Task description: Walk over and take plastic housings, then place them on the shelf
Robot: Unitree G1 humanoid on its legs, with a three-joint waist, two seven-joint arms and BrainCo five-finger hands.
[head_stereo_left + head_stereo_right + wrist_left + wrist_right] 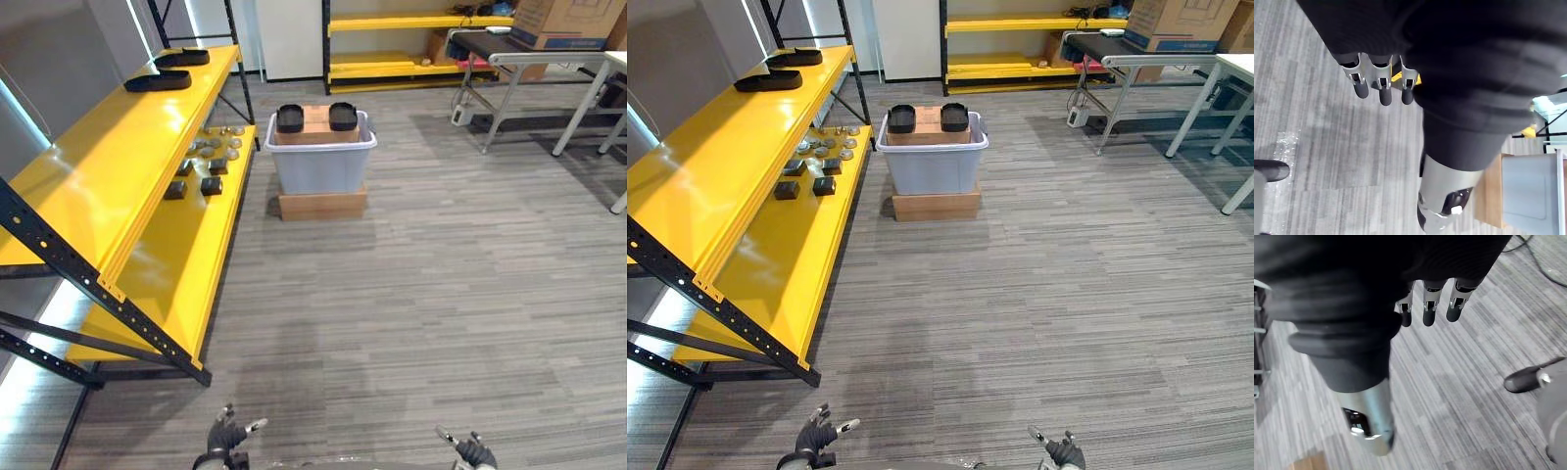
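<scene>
Two black plastic housings (pixel 291 118) (pixel 343 116) rest on a cardboard box inside a grey tote (pixel 321 162) ahead on the floor, far from both hands. Two more black housings (pixel 158 81) (pixel 182 57) lie on the top yellow shelf (pixel 88 176) at the left. My left hand (pixel 227 434) hangs low at the bottom edge, fingers relaxed and holding nothing. My right hand (pixel 472 450) hangs low at the bottom right, also open and holding nothing. In the wrist views the left hand's fingers (pixel 1380 88) and the right hand's fingers (pixel 1429 308) extend straight over bare floor.
The tote stands on a flat wooden block (pixel 323 205). The lower yellow shelf (pixel 186 255) carries small dark blocks and metal parts (pixel 211 157). Another yellow rack (pixel 411 44) stands at the back; tables (pixel 549 69) with a cardboard box stand at the right. Grey floor lies between.
</scene>
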